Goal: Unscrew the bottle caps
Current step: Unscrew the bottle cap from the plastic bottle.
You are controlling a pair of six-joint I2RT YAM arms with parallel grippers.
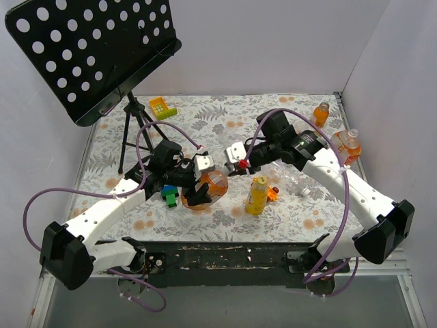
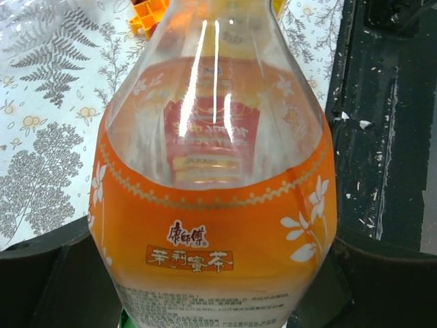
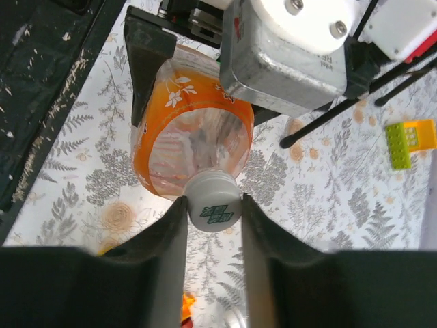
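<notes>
— On the flowered table, how many bottles are there?

— Six. An orange-labelled bottle is held lying on its side at centre-left. A yellow bottle stands just right of it. Two clear bottles lie beyond that. A small orange bottle and a larger bottle stand near the right wall.

— And the caps?

— I count five. A white cap is on the held bottle, a yellow cap on the yellow one, an orange cap on the small one, a pale cap on the larger one, and a white cap on one clear bottle. I cannot make out one on the other clear bottle.

— What are the two grippers doing?

— The left gripper is clamped around the held bottle's wide body. The right gripper has its two fingers pressed against opposite sides of the white cap.

— Anything else?

— Three toys: a yellow-and-green piece at the back, a green-and-blue block beside the left gripper, and an orange toy car touching the yellow bottle's right side. One black music stand rises at back left.

— Where is the room to move?

— White walls close the left, back and right edges. The widest bare stretch runs along the back middle.
</notes>
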